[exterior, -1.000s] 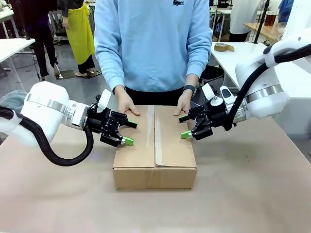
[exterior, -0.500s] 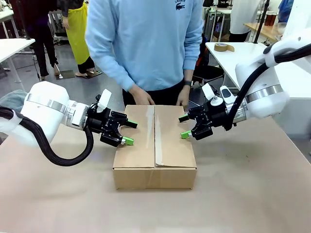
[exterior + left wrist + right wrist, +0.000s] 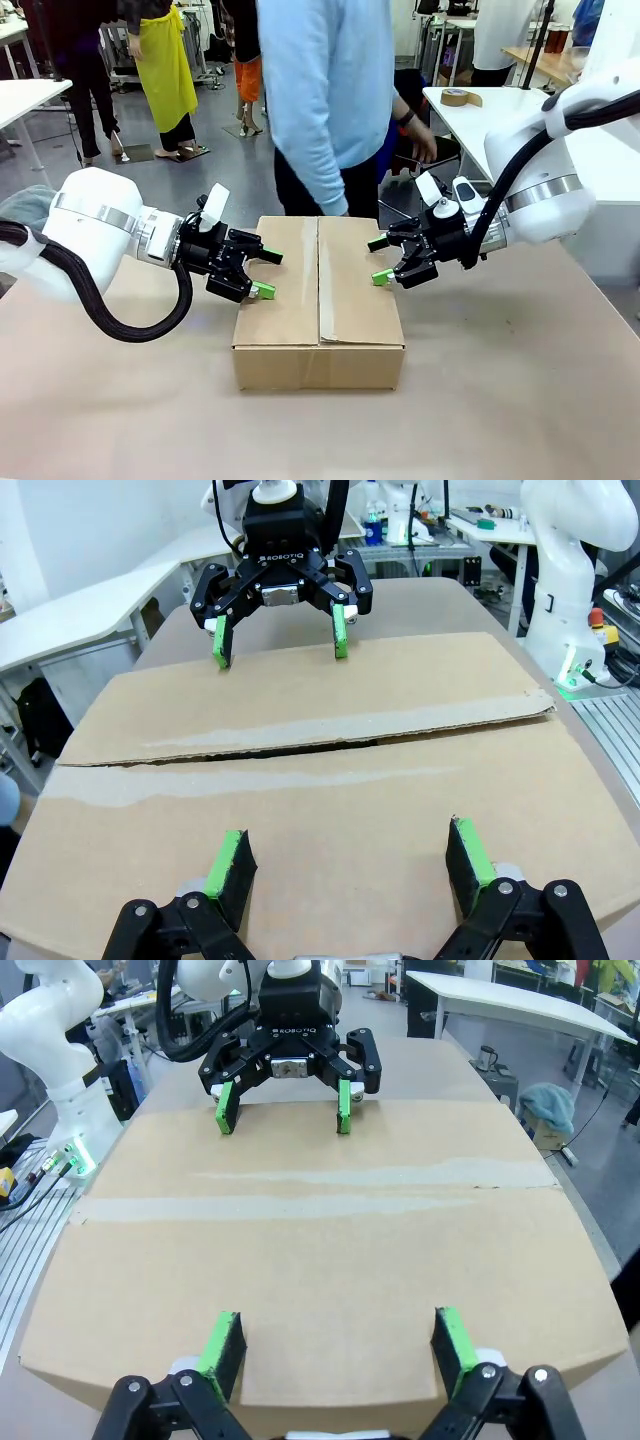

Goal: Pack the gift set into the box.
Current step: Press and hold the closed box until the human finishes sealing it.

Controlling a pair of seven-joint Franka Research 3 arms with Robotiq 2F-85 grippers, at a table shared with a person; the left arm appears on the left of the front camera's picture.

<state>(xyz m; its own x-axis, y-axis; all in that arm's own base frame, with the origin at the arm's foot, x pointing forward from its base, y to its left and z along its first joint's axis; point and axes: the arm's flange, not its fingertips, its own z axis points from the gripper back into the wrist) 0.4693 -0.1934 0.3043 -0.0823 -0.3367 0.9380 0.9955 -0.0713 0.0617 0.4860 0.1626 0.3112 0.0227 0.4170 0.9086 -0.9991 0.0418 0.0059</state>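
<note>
While the brown corrugated cardboard carton [image 3: 318, 300] lies with flaps closed, my left claw [image 3: 268, 273] and right claw [image 3: 379, 260] hover over its opposite ends, both spread wide, gripping nothing.

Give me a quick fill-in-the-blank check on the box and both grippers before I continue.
The top flaps of the box are ____. The left gripper and the right gripper are both ____, holding nothing. The tape strip runs along the box's top ____.
Missing words: closed; open; seam.
</note>
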